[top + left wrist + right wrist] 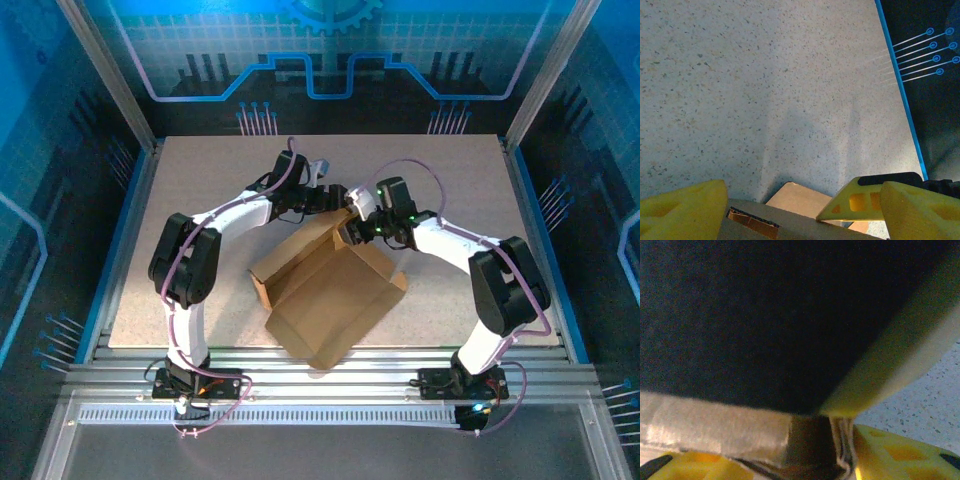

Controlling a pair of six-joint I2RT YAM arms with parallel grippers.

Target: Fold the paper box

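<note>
**Both arms meet at the raised flap of the paper box (330,290)**

My left jaws are released. In the left wrist view their yellow fingers (682,210) sit wide apart, and a brown edge of the box (790,197) lies low in the gap between them. The speckled surface (765,90) stretches away ahead of the fingertips. Just inside the right-hand finger sits another yellow finger (860,200), with a black body behind it.

From above, the box lies partly folded on the surface, on the near side of both sets of jaws. One flap rises to the spot where they almost touch.

On the right wrist camera my right jaws are pressed close to the cardboard. Yellow fingers (900,455) show at the bottom corners, with a layered cardboard edge (715,430) between them. The view is too blurred and dark for me to tell whether they are clenched.
</note>
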